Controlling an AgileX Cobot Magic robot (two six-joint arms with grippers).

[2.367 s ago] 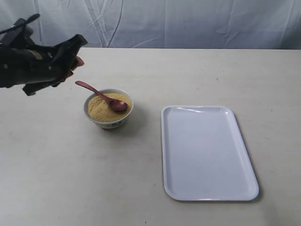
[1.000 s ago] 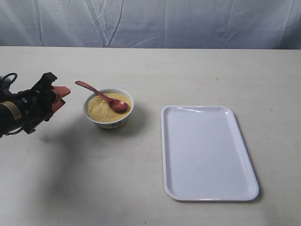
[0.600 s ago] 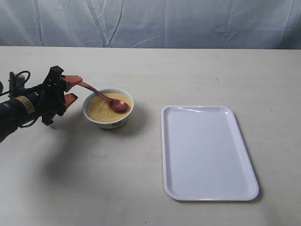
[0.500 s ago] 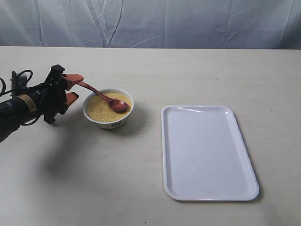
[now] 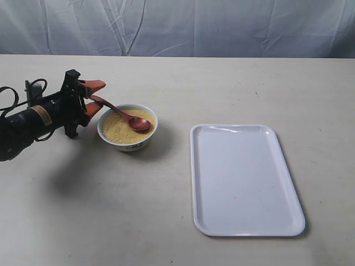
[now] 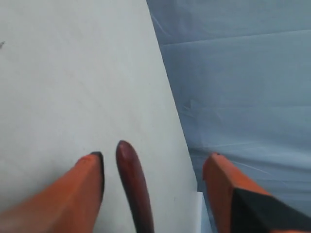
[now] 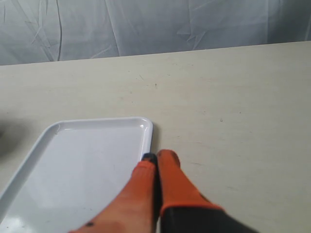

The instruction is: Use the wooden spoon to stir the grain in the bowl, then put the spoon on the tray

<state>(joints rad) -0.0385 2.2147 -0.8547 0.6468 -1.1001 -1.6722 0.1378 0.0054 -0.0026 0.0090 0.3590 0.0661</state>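
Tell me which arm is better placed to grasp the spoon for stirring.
Left. The left gripper is open and straddles the handle end of the wooden spoon beside the bowl, so it likely only needs to close. The right gripper is shut by a corner of the tray, with the bowl outside its wrist view.

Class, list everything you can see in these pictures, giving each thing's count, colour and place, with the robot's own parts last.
table: one, beige, under everything.
backdrop cloth: one, pale blue-grey, behind the table.
bowl: one, white with a faint pattern, on the table left of the tray.
grain: one mound, yellow-tan, in the bowl.
wooden spoon: one, dark reddish-brown, head on the grain, handle out past the bowl's left rim.
tray: one, white, on the table right of the bowl.
left tool: one, orange fingers, open, either side of the spoon's handle end.
right tool: one, orange fingers, shut, beside a tray corner.
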